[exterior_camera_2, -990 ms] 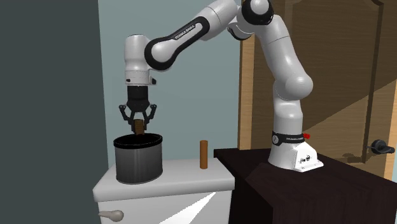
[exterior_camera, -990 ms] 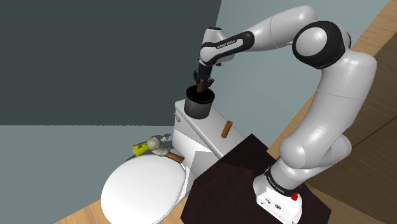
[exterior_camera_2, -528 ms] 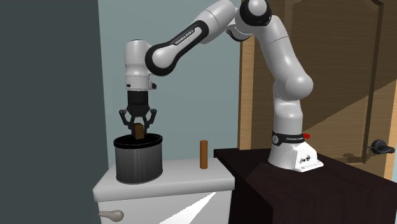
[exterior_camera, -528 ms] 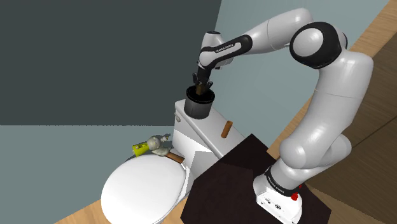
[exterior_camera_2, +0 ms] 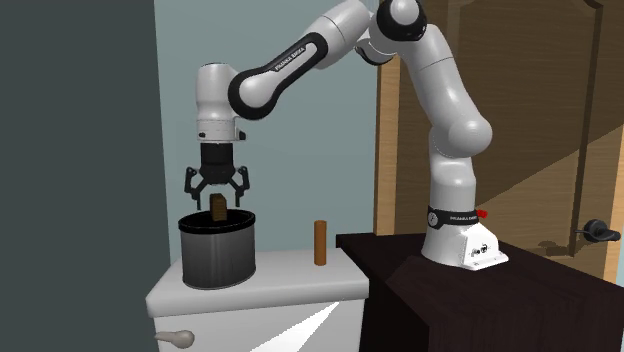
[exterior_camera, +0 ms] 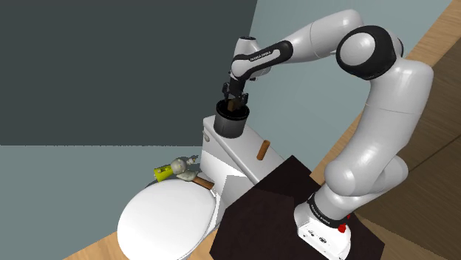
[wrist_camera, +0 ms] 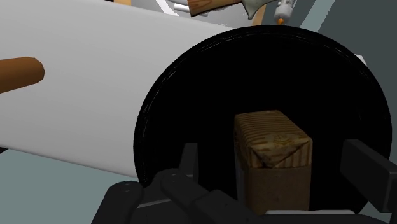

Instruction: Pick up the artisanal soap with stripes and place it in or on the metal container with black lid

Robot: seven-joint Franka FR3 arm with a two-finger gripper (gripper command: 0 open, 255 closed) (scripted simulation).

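Downward, claw (exterior_camera_2: 218, 193) spread above container (exterior_camera_2: 218, 256)

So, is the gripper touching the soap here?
Apart. In the wrist view the open fingers of the gripper stand clear of the soap, with a dark gap on each side.

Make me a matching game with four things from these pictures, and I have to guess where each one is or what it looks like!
Things:
1. soap
2. container
3. hand
4. peg

Clues:
A. open, just above the container
B. brown, upright on the tank, apart from the container
C. striped, at the container's mouth, not gripped
D. dark and round, standing on the white tank

Pairs: 1-C, 2-D, 3-A, 4-B
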